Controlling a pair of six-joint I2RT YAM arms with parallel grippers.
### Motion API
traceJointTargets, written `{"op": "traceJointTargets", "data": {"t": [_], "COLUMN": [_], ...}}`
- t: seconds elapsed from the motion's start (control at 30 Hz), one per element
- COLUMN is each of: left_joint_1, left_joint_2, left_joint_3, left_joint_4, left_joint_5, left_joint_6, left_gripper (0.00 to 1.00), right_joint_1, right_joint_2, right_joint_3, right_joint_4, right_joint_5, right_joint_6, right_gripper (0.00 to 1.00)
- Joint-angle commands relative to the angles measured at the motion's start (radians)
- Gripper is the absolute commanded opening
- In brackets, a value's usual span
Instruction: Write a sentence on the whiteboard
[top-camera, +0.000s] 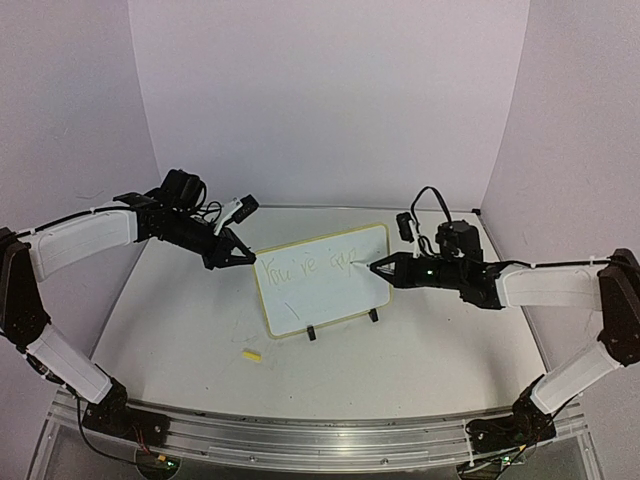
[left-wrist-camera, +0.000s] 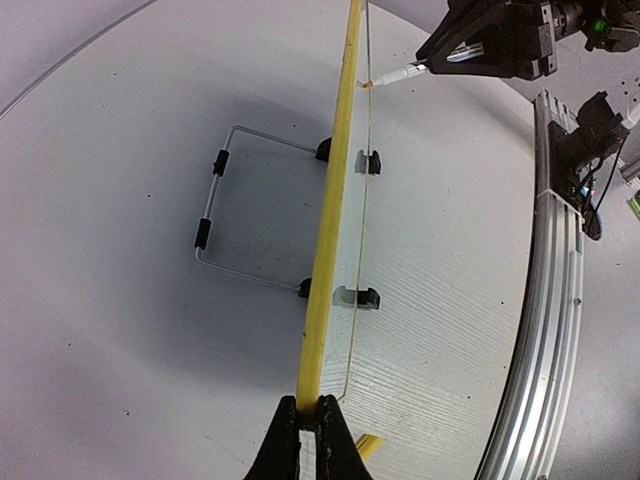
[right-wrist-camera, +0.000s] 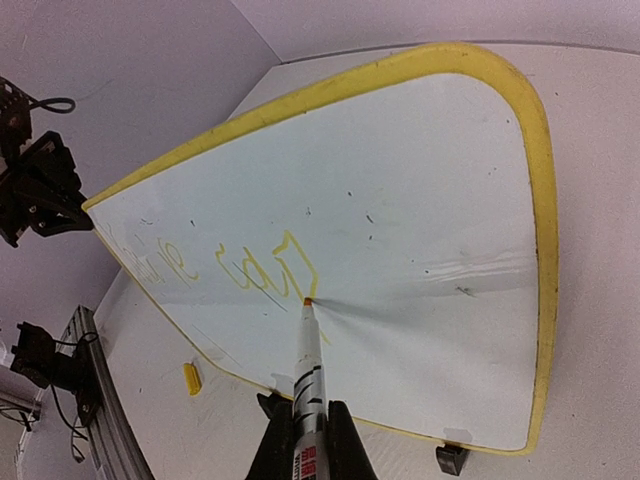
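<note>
Whiteboard (top-camera: 322, 282) is standing on the table (top-camera: 430, 350) between both grippers. Left gripper (left-wrist-camera: 311, 418) is pinching the whiteboard's yellow rim at its left edge. Right gripper (right-wrist-camera: 308, 420) is clamping a marker (right-wrist-camera: 308, 350), its tip touching the whiteboard at the end of the sentence (right-wrist-camera: 230, 265). Small yellow piece (top-camera: 252, 354) is lying in front of the whiteboard.

Robot lab test cell. Flat white tabletop (top-camera: 180, 330) is boxed in by plain pale-lilac panel walls (top-camera: 330, 90) at the far and side edges. Ribbed aluminium mounting rail (top-camera: 300, 440) runs along the near edge, with black robot-arm bases (top-camera: 105, 405) bolted near both corners and thin black loose cables (top-camera: 82, 432) beside.
</note>
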Motion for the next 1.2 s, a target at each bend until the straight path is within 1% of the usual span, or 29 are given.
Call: {"op": "traceJointTargets", "data": {"t": [0.0, 0.17, 0.27, 0.7, 1.17], "left_joint_1": [-0.004, -0.003, -0.003, -0.004, -0.004], "left_joint_2": [0.008, 0.005, 0.004, 0.006, 0.004], "left_joint_3": [0.007, 0.007, 0.007, 0.007, 0.005], "left_joint_4": [-0.011, -0.011, -0.011, -0.011, -0.012], "left_joint_5": [-0.033, -0.031, -0.031, -0.033, -0.033], "left_joint_6": [0.048, 0.049, 0.049, 0.048, 0.049], "left_gripper": [0.00, 0.00, 0.00, 0.00, 0.00], "right_joint_1": [0.001, 0.000, -0.001, -0.006, -0.011], "right_joint_2": [-0.077, -0.147, -0.156, -0.106, -0.060], "right_joint_3": [-0.007, -0.043, -0.054, -0.061, -0.003], "right_joint_4": [0.099, 0.102, 0.084, 0.046, 0.046], "right_joint_5": [-0.009, 0.023, 0.046, 0.103, 0.099], "right_joint_6": [0.031, 0.040, 0.031, 0.012, -0.006], "right_gripper": [0.00, 0.00, 0.00, 0.00, 0.00]}}
